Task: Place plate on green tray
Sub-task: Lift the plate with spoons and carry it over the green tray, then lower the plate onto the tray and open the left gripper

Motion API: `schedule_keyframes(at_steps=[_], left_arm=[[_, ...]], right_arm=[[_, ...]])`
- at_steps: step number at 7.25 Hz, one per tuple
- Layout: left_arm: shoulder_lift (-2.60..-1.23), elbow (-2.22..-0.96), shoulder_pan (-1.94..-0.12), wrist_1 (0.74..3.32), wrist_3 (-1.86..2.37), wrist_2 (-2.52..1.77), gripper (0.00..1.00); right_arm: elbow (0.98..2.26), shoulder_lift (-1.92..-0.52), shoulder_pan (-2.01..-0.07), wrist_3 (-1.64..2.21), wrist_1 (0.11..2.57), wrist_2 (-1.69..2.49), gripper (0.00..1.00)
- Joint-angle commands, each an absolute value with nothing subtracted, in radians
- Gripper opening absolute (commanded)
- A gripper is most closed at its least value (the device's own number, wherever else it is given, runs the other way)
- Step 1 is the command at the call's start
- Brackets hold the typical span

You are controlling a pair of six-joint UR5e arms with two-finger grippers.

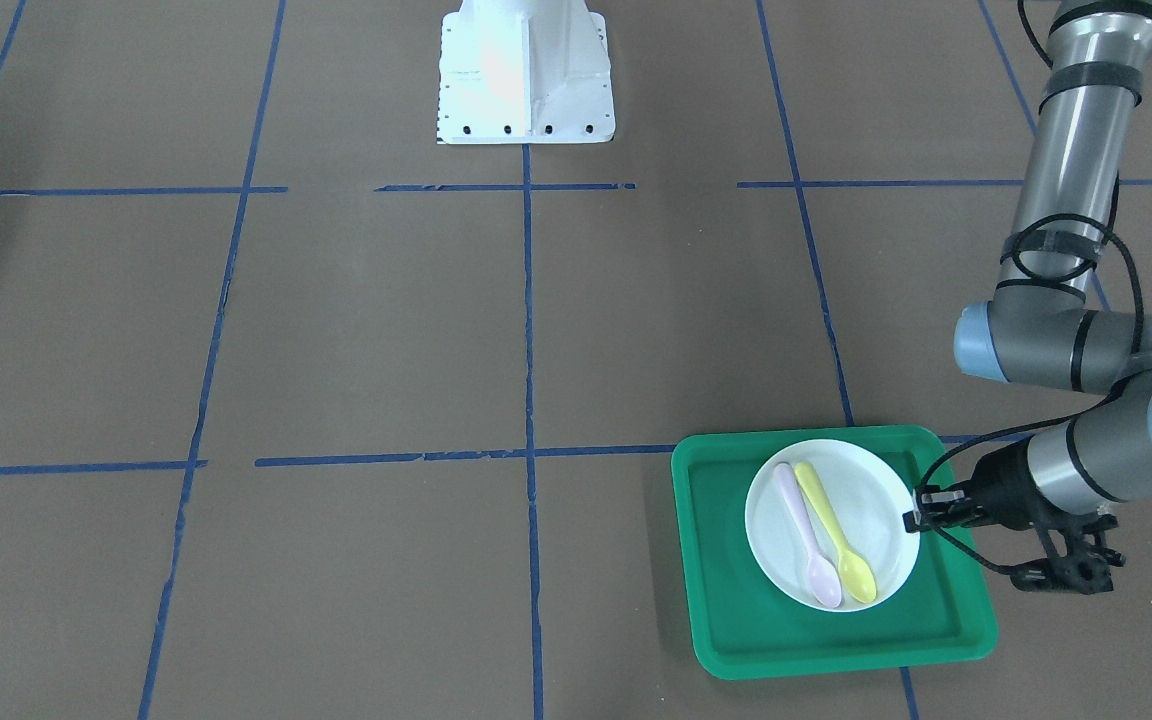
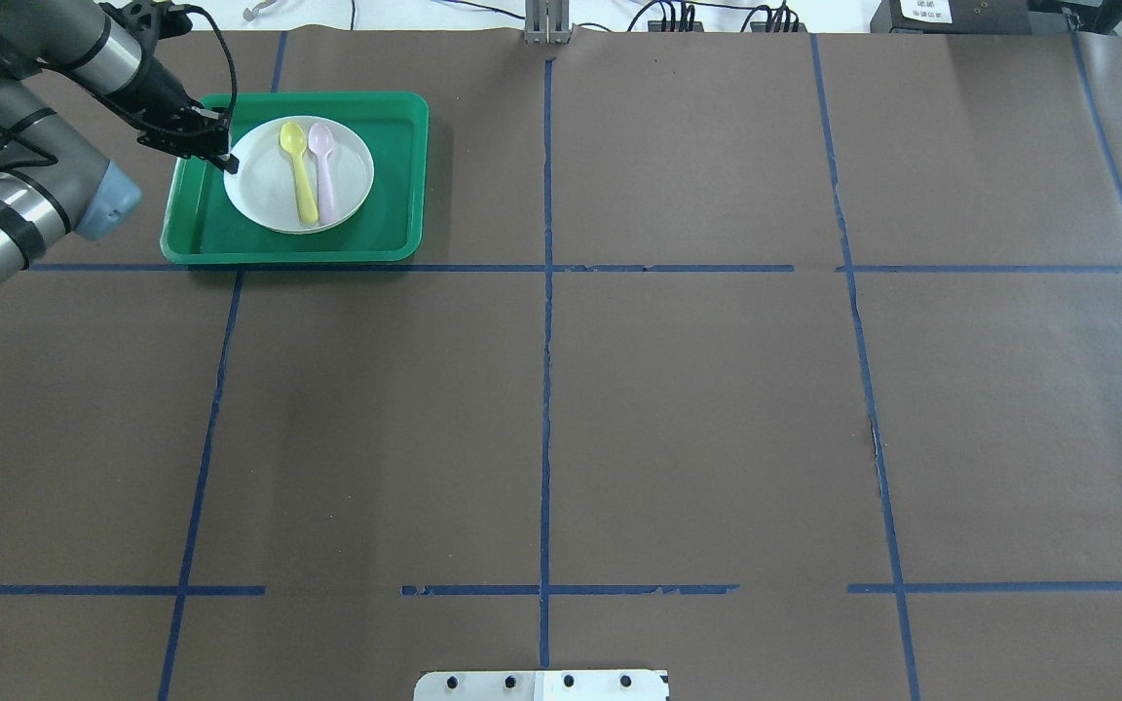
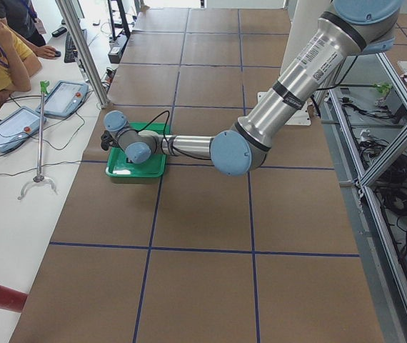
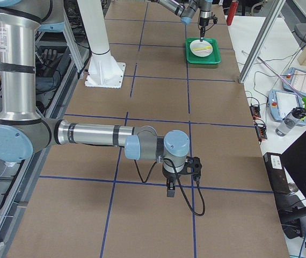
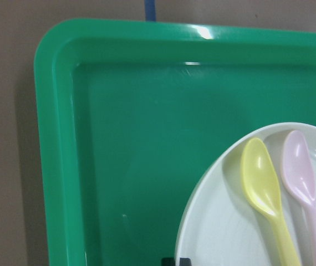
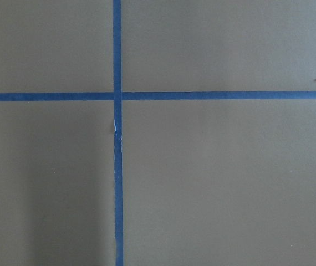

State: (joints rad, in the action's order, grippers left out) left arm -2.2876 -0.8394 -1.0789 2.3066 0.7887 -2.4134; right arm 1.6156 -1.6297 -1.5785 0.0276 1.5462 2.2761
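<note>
Plate (image 1: 876, 500) on green tray (image 1: 726, 600) (hand (image 1: 911, 520) rimside)

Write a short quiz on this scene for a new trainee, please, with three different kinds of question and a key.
1. True or false: the plate lies outside the green tray.
2. What lies on the plate? A) a pink spoon and a yellow spoon; B) two forks; C) nothing.
3. Fill the gap: the pincer at the plate's rim belongs to the robot's ____ arm.
Key: 1 false, the plate is inside the tray; 2 A; 3 left.
</note>
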Motion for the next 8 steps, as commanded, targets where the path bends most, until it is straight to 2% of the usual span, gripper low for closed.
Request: schedule_keyframes(at_steps=[1,2,3,5,7,8], left_arm=[[-2.296,-0.822,-1.065,2.310,0.796,-2.407,1.00],[-2.295,-0.837,-1.077,2.300,0.822,-2.410,1.00],[-2.258,-0.923,-1.107,2.290,0.869,-2.410,1.00],[-2.069,-1.290,-1.159,1.972,0.832,-2.402,1.00],[-1.952,-1.560,-1.247,1.646,0.558,-2.375,1.00],[-1.833,-1.706,-1.277,1.514,0.397,-2.312,1.00]], right_arm=[[1.615,-1.631,-1.578,0.028,1.548,2.275,1.00],[1.615,-1.629,-1.578,0.028,1.546,2.275,1.00],[1.615,-1.629,-1.578,0.028,1.546,2.276,1.00],[1.617,-1.629,-1.578,0.028,1.546,2.276,1.00],[1.615,-1.629,-1.578,0.028,1.546,2.275,1.00],[1.615,-1.629,-1.578,0.028,1.546,2.275,1.00]])
